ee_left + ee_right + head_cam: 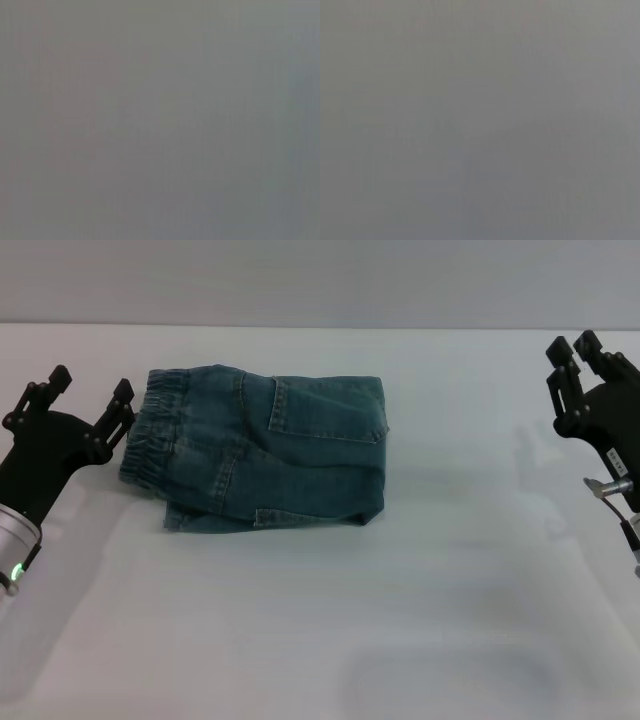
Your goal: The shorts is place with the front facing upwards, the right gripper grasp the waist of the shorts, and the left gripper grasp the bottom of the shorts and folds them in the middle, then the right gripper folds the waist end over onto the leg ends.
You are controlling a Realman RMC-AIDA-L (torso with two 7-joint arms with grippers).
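The blue denim shorts (265, 450) lie folded in a compact bundle on the white table (400, 620), left of centre in the head view. The elastic waist (148, 435) sits at the bundle's left end and a smooth folded edge is at its right. My left gripper (92, 388) hovers just left of the waist, open, holding nothing and not touching the cloth. My right gripper (575, 348) is far off at the table's right side, nearly closed and empty. Both wrist views show only plain grey.
The table's far edge (320, 326) runs across the top of the head view. Only white tabletop lies between the shorts and the right gripper and along the front.
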